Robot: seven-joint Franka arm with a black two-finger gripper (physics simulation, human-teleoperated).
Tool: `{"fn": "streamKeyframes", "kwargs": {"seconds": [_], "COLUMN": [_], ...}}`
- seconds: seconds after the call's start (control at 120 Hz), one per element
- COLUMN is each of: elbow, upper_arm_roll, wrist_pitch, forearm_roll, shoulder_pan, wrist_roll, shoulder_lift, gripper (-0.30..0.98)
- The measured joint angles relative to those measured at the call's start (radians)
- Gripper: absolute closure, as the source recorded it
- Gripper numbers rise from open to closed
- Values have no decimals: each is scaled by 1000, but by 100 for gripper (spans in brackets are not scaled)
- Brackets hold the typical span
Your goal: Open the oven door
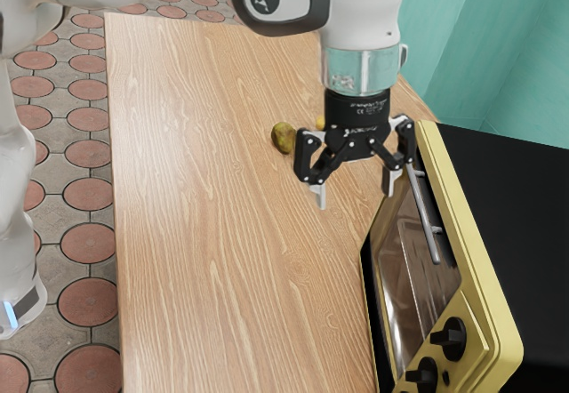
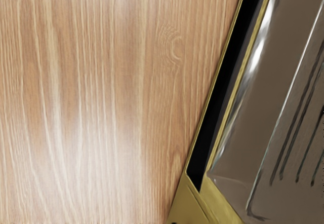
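Oven door (image 1: 404,273) is at the exterior view's right, glass front, set in the yellow frame of the oven (image 1: 484,273). Handle (image 1: 425,215), a grey metal bar on two mounts, runs along the door's upper edge. Exterior view also gives the oven's black top and two black knobs (image 1: 449,338) on the yellow panel beside the door, one partly cut off by the picture edge. Wrist view gives a closer look at the glass from above: dark parallel lines in the pane, bright reflection along its border, a black strip between thin yellow edges, yellow corner of the frame.

Gripper (image 1: 355,190): above the table, near the handle's far end, pointing down. Fingers spread wide, gap between them, nothing pinched. Can't tell exact depth between the nearer finger and the handle.

Table (image 1: 204,233): light wood, big in both views; wrist view shows its grain and a pale glare away from the oven. Exterior view adds a greenish-brown fruit (image 1: 283,138) on the table past the gripper, a small yellow item (image 1: 321,122) partly hidden behind the gripper, teal wall (image 1: 471,46) and reddish round-tiled floor (image 1: 87,246).
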Motion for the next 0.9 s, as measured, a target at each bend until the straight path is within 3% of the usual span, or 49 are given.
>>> {"fn": "streamKeyframes", "kwargs": {"seconds": [0.267,0.475,0.9], "elbow": [15,42,41], "upper_arm_roll": [1,0,5], "wrist_pitch": [31,46,62], "forearm_roll": [127,190,207], "shoulder_pan": [-22,10,46], "wrist_roll": [30,83,149], "shoulder_lift": [54,80,113], "gripper": [0,0,0]}}
